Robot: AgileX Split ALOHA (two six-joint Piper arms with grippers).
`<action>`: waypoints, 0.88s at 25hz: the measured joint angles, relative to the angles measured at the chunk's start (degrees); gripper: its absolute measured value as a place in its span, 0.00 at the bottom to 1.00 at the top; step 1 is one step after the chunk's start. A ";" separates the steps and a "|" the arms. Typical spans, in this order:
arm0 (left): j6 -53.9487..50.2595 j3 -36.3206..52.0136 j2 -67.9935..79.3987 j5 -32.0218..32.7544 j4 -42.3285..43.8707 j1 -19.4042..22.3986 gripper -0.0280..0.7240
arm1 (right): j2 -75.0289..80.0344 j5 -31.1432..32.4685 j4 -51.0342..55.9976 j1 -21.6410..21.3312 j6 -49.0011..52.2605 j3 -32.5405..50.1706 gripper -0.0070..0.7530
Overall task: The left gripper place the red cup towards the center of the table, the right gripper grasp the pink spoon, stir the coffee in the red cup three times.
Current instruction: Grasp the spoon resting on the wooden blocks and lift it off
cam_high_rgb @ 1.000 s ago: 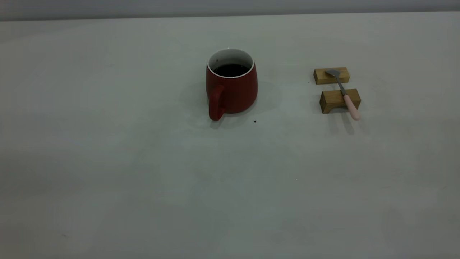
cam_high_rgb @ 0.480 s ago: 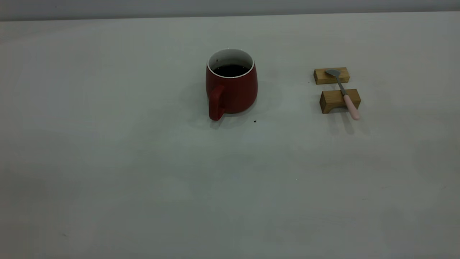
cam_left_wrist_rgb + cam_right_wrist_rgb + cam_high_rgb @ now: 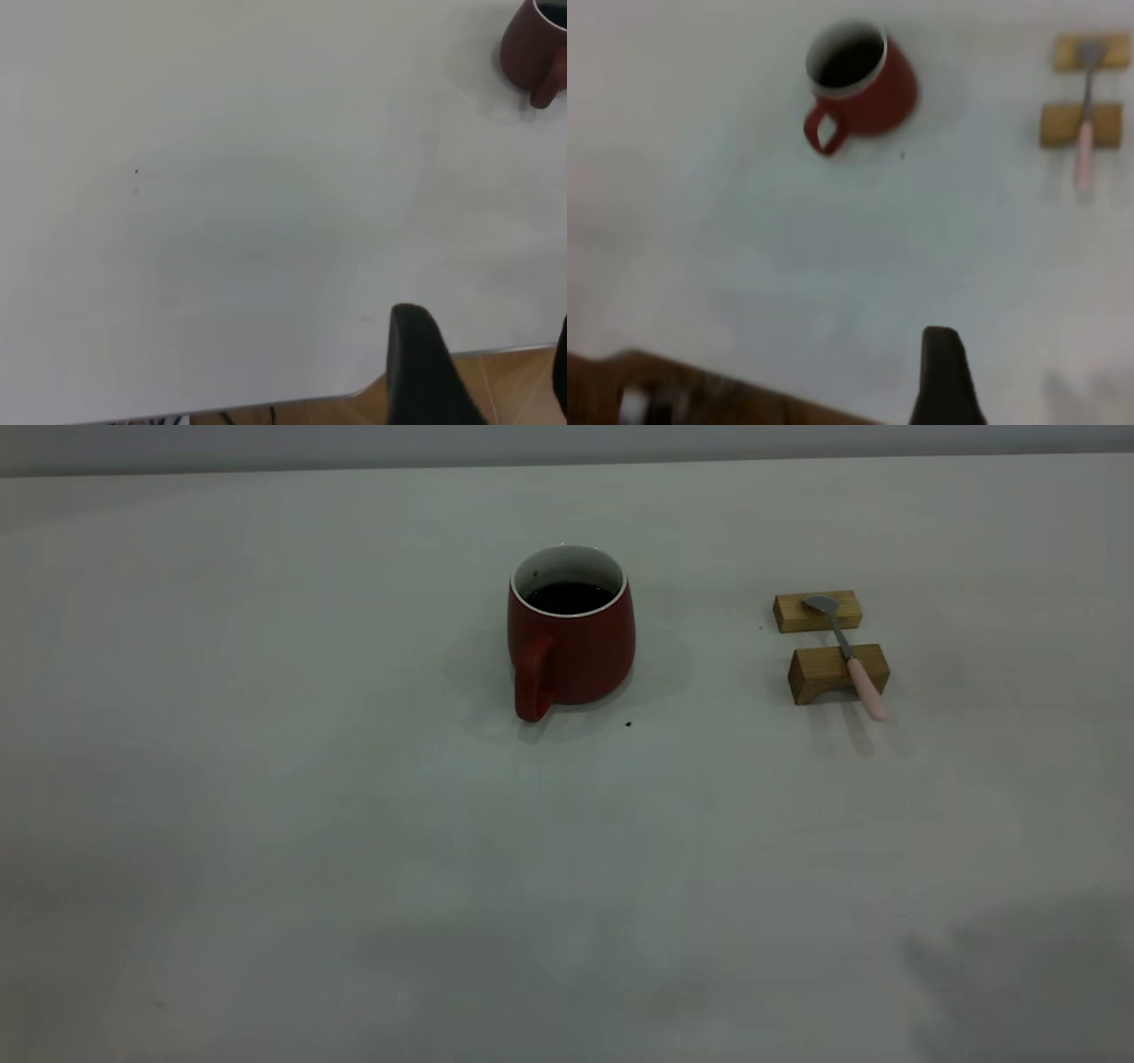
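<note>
Nothing on the off-white tabletop (image 3: 266,824) is shifting; only a shadow is creeping in near right. Squat red ceramic cup (image 3: 570,633) is sitting mid-tabletop, the pink-handled metal spoon (image 3: 850,657) lying near-to-far across two tan wooden blocks (image 3: 836,673) to its right, nearer the right pincer (image 3: 946,376). The right pincer is open, the left part open; the left pincer (image 3: 425,363) is hanging well left.
</note>
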 joint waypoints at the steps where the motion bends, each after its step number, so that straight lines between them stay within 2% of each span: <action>1: 0.00 0.00 0.00 0.00 0.00 0.00 0.62 | 4.86 -0.30 0.70 0.00 -1.55 -1.50 0.77; 5: 0.00 0.00 0.00 0.00 0.00 0.00 0.62 | 23.49 -1.46 1.47 0.43 -4.01 -8.71 0.77; 10: 0.00 0.00 0.00 0.00 0.00 0.00 0.62 | 46.23 -2.71 -1.91 4.71 -4.21 -20.32 0.77; 13: 0.00 0.00 0.00 0.00 0.00 0.00 0.62 | 58.05 -1.49 -4.90 5.67 -0.91 -28.29 0.77; 17: 0.00 0.00 -0.06 0.00 0.00 0.00 0.62 | 68.14 3.43 -9.92 5.67 3.73 -38.18 0.77; 22: 0.00 0.00 -0.06 0.00 0.00 0.00 0.62 | 70.24 1.68 -12.30 5.67 7.46 -42.23 0.77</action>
